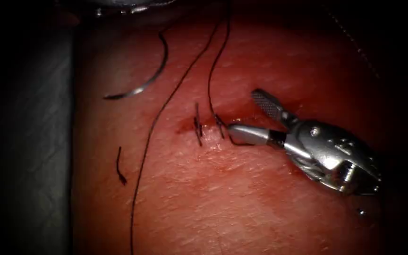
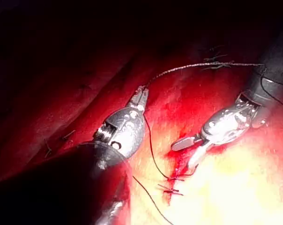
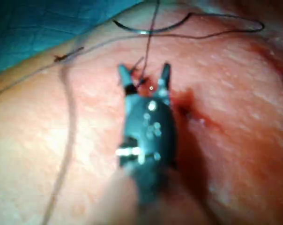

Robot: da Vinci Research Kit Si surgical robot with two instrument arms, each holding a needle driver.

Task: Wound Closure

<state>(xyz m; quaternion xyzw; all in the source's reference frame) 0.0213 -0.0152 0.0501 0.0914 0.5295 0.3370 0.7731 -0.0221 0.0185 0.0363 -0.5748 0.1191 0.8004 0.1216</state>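
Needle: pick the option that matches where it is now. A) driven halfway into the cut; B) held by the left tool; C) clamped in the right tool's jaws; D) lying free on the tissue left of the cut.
D: the curved needle lies loose on the tissue, up and left of the cut, while the right tool sits open at the cut, holding nothing.

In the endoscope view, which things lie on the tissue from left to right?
Cut end of thread → needle, lying loose on the tissue → long thread → stitch at the cut → right tool, jaws open, holding nothing.
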